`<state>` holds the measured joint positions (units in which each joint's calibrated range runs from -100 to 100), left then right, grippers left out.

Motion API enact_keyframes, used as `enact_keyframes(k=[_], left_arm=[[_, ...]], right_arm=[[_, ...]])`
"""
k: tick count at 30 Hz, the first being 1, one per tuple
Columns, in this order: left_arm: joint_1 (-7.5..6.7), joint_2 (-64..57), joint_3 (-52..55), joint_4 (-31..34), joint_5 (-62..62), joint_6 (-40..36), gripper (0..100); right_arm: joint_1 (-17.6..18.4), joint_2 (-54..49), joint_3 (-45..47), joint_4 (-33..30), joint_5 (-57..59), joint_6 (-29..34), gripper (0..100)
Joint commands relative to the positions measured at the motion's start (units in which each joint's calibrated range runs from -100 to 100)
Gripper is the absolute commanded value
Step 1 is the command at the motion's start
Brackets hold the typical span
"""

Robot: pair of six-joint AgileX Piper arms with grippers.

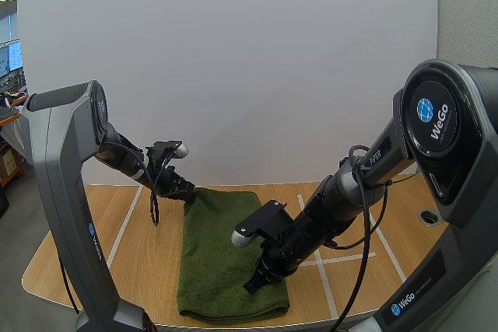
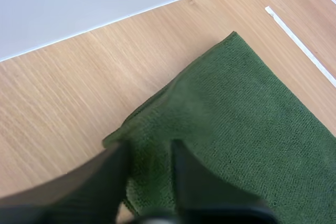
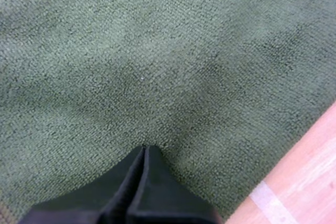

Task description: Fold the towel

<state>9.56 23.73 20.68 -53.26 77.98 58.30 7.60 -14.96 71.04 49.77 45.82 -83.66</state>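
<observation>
A dark green terry towel (image 1: 222,258) lies on the light wooden tabletop (image 1: 140,254), left gripper (image 2: 149,148) spread open astride its far corner, right gripper (image 3: 145,149) clenched empty, tips against the cloth.

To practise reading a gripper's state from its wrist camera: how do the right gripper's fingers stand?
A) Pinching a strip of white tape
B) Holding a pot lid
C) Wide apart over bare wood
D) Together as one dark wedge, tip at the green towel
D: in the right wrist view the right gripper has its two black fingers lying together as one wedge, with the tip at the green towel.
</observation>
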Motion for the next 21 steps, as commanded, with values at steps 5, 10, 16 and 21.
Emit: enact_keyframes(k=[5,10,16,21], left_arm=[[-0.18,-2.02,-0.4,-0.17,4.08,-2.86,92],[-0.18,-8.86,-0.4,1.36,12.48,-5.01,92],[-0.18,-16.72,2.28,7.06,22.02,-7.17,85],[-0.18,-23.84,8.4,8.23,22.02,-5.39,84]], right_arm=[[-0.23,-0.71,0.85,-1.84,1.47,0.61,0],[-0.23,-6.99,0.14,-1.68,1.47,2.06,0],[-0.23,-16.36,-1.8,-8.21,6.39,9.27,0],[-0.23,-21.54,-2.55,-12.6,10.58,13.85,0]])
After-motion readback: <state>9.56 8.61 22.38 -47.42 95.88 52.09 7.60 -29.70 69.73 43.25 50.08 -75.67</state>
